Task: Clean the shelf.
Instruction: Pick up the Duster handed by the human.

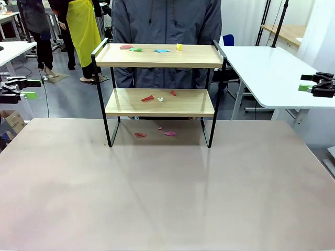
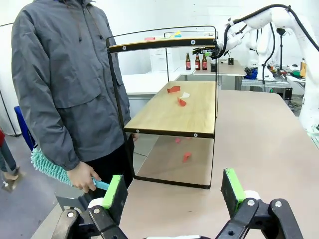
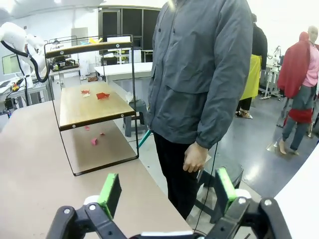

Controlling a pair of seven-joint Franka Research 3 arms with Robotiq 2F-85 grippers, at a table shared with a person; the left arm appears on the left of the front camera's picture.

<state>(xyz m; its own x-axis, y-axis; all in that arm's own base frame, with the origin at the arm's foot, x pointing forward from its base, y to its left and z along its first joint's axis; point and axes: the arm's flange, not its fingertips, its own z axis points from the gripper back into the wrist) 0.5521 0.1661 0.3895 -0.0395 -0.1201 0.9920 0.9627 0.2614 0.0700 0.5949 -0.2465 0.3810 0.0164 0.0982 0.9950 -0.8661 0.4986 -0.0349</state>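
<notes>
Spread wide and holding nothing, my left claw [image 2: 173, 193] hangs out at the left side of the worktop [image 1: 167, 198]. My right claw [image 3: 167, 190] is just as wide and unloaded at the right side. Toward the worktop's far edge stands the shelf [image 1: 201, 56], with coloured paper scraps [image 1: 162, 50] on both boards and on the worktop beneath. Behind it stands a person [image 1: 167, 21], one hand [image 2: 82, 175] holding a teal duster [image 2: 50, 167].
</notes>
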